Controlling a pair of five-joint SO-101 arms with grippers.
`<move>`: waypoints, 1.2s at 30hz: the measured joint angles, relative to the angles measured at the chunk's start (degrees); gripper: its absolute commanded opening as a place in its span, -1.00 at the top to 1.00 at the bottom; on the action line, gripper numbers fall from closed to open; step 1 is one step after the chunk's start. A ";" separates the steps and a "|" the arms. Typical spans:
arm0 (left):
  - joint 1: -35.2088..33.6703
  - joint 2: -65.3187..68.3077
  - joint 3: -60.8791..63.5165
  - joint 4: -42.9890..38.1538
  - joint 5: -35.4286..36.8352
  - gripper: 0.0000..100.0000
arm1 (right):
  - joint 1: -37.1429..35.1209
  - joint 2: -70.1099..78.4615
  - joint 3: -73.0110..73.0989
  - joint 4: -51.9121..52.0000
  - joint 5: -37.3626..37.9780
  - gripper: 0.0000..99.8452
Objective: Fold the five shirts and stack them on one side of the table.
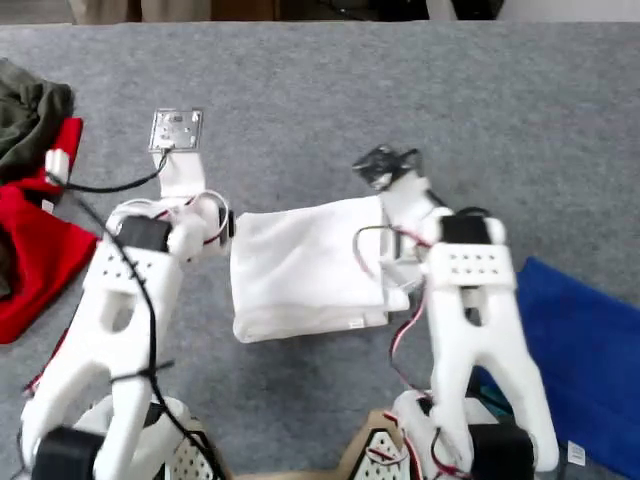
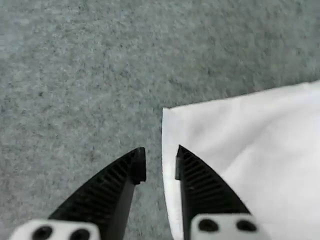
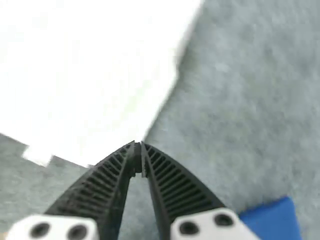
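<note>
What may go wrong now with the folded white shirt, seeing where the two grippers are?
1. The left gripper is open astride the edge of the white shirt, near a corner. Closing there may pinch just the top layer and pull the fold open.
2. The right gripper is shut beside the shirt and holds nothing. If one arm drags alone, the shirt may twist on the grey table cover.

The folded shirt (image 1: 305, 265) lies between left pincer (image 2: 160, 167) and right pincer (image 3: 137, 150).

no text, labels or numbers readable
</note>
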 measured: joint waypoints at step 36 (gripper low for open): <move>7.47 17.85 -3.25 -8.62 20.40 0.96 | -8.62 -0.53 6.95 -3.78 -7.12 0.99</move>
